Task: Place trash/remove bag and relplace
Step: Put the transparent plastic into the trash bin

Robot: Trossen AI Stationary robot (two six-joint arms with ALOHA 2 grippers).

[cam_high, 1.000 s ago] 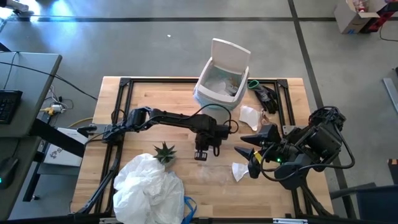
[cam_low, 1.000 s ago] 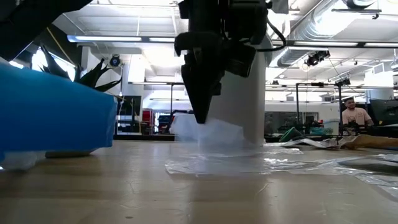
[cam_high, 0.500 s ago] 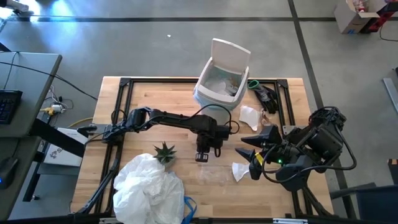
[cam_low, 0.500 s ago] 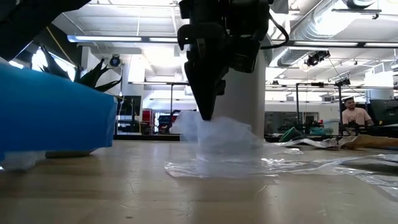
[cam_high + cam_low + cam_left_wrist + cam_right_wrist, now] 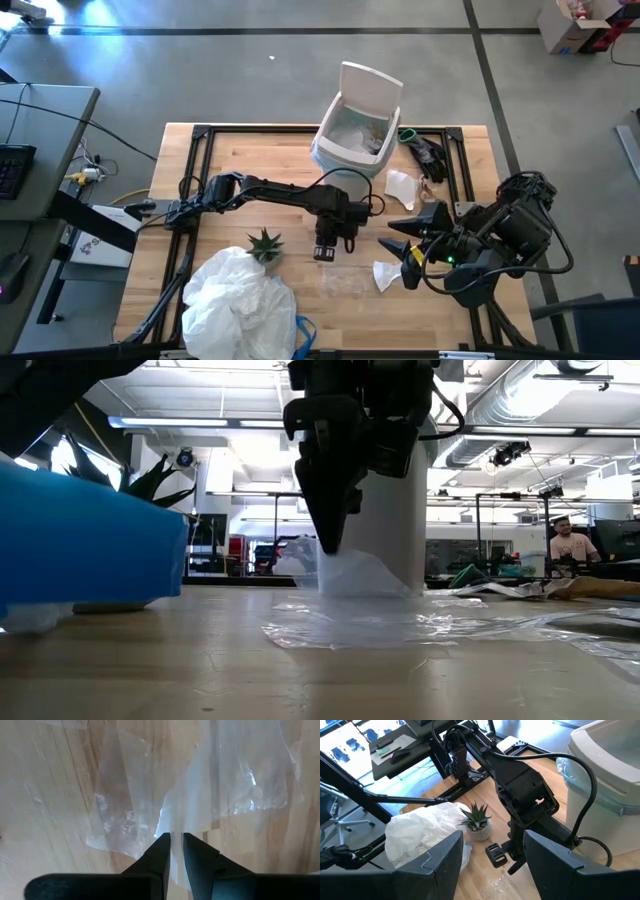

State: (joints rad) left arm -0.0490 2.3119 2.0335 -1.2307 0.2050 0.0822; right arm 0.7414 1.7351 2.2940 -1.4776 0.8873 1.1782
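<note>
A clear crinkled plastic wrapper (image 5: 345, 280) lies on the wooden table, right of the middle. My left gripper (image 5: 325, 252) points down over its left part and is shut on it, with only a thin gap between the fingertips (image 5: 176, 836). My right gripper (image 5: 397, 235) hangs open and raised over the table's right part, holding nothing. The white bin (image 5: 355, 125) stands at the far edge with its lid up, and the light-blue bag (image 5: 352, 135) lines its inside. White paper scraps (image 5: 402, 185) (image 5: 385, 275) lie on the table near my right gripper. My left gripper pinches a raised part of the clear wrapper (image 5: 175, 822) between its two fingertips, coming from above and pointing down. That part stands up in a small peak (image 5: 345, 570) under the fingertips. The rest of the sheet (image 5: 420, 625) lies flat on the table.
A big crumpled white bag pile (image 5: 240, 300) with a blue part fills the near left corner. A small green potted plant (image 5: 265, 243) stands beside it. A dark object with a green loop (image 5: 425, 150) lies right of the bin. A person (image 5: 572, 545) sits far back in the room.
The wrapper's pinched part has been drawn up into a narrower peak under my left fingertips, and the sheet around it has shifted a little. Its outer parts stay flat on the table. Neither arm has moved.
</note>
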